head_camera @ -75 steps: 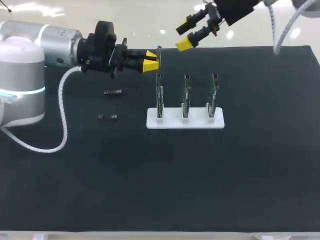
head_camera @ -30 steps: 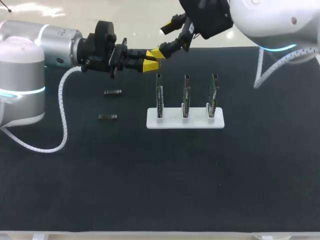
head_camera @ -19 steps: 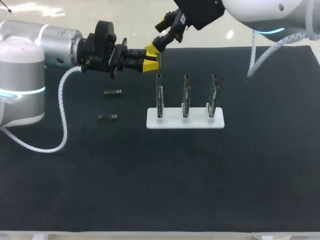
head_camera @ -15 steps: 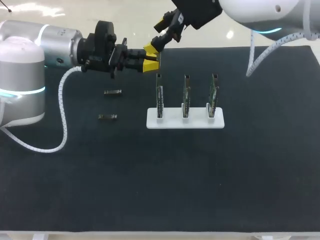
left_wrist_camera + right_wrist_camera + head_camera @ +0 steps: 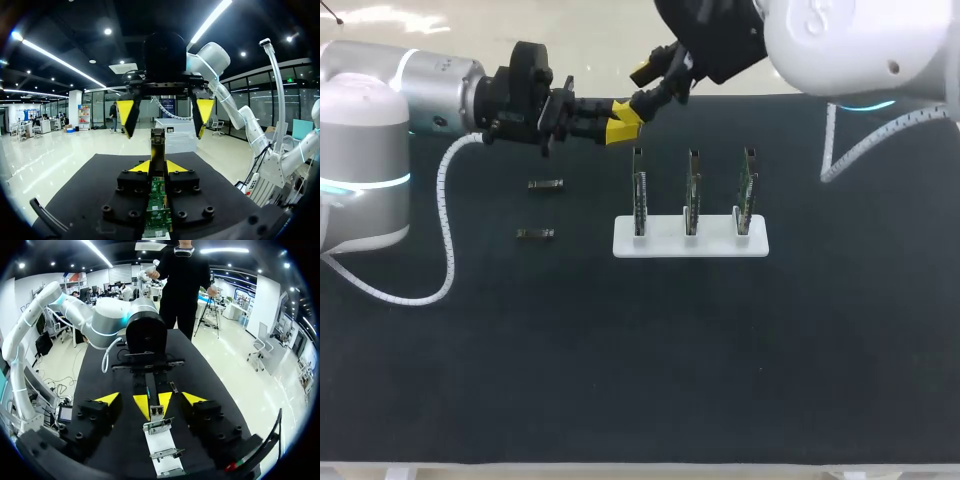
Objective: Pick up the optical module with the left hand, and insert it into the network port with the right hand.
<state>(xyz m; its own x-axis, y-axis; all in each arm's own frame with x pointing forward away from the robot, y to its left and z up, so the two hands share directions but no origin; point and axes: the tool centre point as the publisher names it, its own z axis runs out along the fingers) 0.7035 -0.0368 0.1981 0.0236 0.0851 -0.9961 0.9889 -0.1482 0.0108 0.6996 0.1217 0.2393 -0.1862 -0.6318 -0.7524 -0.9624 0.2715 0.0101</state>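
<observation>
Optical module (image 5: pixel 158 145): a slim dark bar with a lighter metal tip. It is pinched low down in the left gripper (image 5: pixel 157 166), whose jaws are drawn narrow onto it from both sides. It sticks straight out past the yellow tips, up in the air over the far part of the bench (image 5: pixel 620 380).

Right gripper (image 5: pixel 151 399): comes in from the far right and meets the left one at a slant, angled downward. Its jaws are spread wide, one yellow tip on each side of the module's free end. A gap shows on both sides, so there is no contact.

White rack (image 5: pixel 715 245): sits mid-bench, just on the near side of the two grippers. It carries three green circuit boards on edge, the left board (image 5: pixel 639 190), middle board (image 5: pixel 692 190) and right board (image 5: pixel 747 190).
- From overhead, the top of the left board shows just beside the left gripper's tips. I cannot tell how far apart in height they are.
- In the right wrist view, the rack runs under the right gripper, and small metal fittings show on the boards' tops.

Two loose parts lie flat on the mat, well left of the rack and apart from each other: a farther part (image 5: pixel 546 184) and a nearer part (image 5: pixel 535 233). Both look like small dark bars, too small to make out further.
</observation>
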